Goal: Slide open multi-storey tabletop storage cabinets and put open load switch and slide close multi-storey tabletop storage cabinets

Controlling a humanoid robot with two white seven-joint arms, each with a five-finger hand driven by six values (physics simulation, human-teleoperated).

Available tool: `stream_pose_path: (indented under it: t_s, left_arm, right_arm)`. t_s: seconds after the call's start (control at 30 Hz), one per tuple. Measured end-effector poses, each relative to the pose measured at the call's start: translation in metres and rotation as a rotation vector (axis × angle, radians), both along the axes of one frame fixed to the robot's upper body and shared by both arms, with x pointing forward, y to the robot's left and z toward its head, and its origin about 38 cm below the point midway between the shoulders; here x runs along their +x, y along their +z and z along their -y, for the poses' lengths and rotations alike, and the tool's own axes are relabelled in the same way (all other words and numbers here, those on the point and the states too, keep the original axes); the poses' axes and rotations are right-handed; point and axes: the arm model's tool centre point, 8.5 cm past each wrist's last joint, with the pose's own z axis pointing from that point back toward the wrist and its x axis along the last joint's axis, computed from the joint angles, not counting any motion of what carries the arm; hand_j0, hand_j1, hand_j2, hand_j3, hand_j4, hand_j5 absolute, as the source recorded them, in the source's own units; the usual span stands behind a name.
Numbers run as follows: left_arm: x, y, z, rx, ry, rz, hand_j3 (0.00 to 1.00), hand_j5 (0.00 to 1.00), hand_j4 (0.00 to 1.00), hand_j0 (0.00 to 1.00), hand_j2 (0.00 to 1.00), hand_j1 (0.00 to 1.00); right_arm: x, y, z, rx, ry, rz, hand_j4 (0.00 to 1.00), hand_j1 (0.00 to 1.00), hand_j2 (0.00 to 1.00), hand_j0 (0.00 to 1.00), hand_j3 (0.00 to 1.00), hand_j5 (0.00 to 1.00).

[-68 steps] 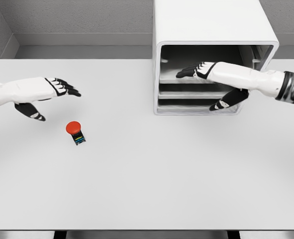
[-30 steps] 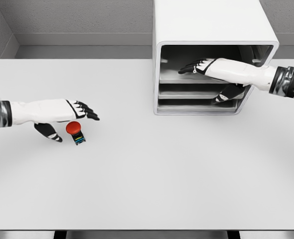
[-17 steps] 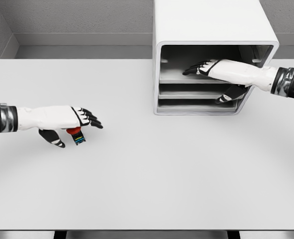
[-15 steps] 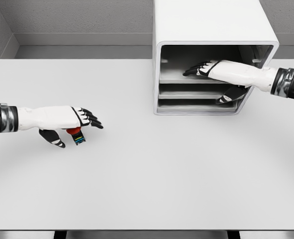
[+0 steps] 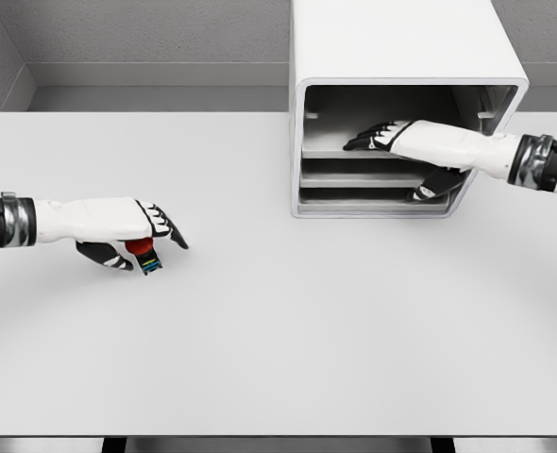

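Observation:
The load switch [image 5: 146,255], with a red cap and a small dark base with coloured stripes, lies on the white table [image 5: 278,330] at the left. My left hand [image 5: 150,245] covers it from above, fingers [image 5: 173,234] curled over the cap and the thumb [image 5: 116,260] pressed to its left side. The white multi-storey cabinet [image 5: 401,42] stands at the back right, its front open on grey trays. My right hand [image 5: 392,168] reaches inside, fingers [image 5: 363,140] flat on the upper tray [image 5: 330,146], thumb [image 5: 430,192] hanging by the lower trays.
A grey wall runs behind the table. The table's front edge [image 5: 278,436] is near the bottom of the view. Wide bare tabletop lies between the switch and the cabinet.
My left hand came down and right onto the switch, then curled its fingers and brought the thumb in. The right hand shifted slightly within the cabinet. The switch has not moved.

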Motion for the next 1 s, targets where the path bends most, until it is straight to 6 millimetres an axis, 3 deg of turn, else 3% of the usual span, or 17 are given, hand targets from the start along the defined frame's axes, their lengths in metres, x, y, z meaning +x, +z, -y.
stream_pose_path:
  t_s: [0.57, 1.0]
  left_arm:
    - [-0.001, 0.004, 0.0, 0.013, -0.016, 0.019, 0.81, 0.81, 0.81, 0.81, 0.81, 0.81]
    - [-0.003, 0.007, -0.005, 0.024, -0.015, 0.03, 0.71, 0.71, 0.71, 0.71, 0.71, 0.71]
  right_arm:
    - [-0.007, -0.008, 0.002, 0.003, -0.002, -0.024, 1.0, 1.0, 1.0, 1.0, 1.0, 1.0]
    - [-0.05, 0.008, 0.01, -0.046, 0.086, 0.0, 1.0, 1.0, 1.0, 1.0, 1.0, 1.0]
